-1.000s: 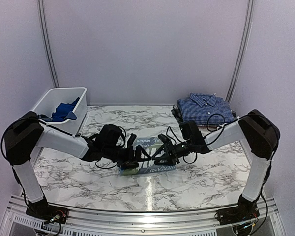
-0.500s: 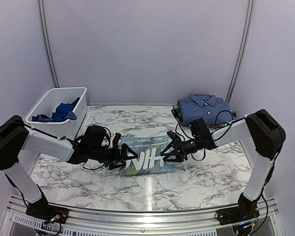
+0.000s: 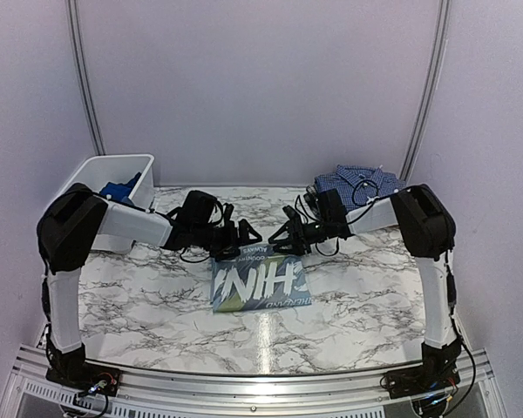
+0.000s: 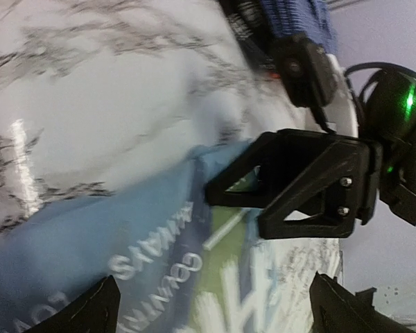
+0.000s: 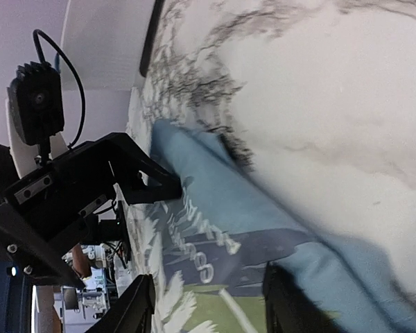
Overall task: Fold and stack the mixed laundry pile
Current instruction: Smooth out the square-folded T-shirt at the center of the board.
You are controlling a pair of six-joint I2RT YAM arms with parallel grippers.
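Observation:
A folded light blue T-shirt (image 3: 260,280) with a white and green print lies flat in the middle of the table. My left gripper (image 3: 242,237) hovers at its far edge, jaws wide open over the cloth (image 4: 125,243) with nothing between them. My right gripper (image 3: 284,237) faces it from the right at the same edge, jaws apart above the shirt (image 5: 229,208) and holding nothing. In the wrist views each gripper (image 4: 218,319) (image 5: 208,312) sees the other close by. A folded navy small-check shirt (image 3: 359,188) sits at the back right. A royal blue garment (image 3: 116,192) lies in the bin.
The white plastic bin (image 3: 85,174) stands at the back left, beside my left arm. The navy shirt rests close behind my right forearm, its edge showing in the left wrist view (image 4: 291,17). Marble tabletop (image 3: 375,296) surrounds the T-shirt.
Both grippers have drawn back from the middle of the T-shirt to its far edge. The shirt lies as flat and square as before, with more of its print showing.

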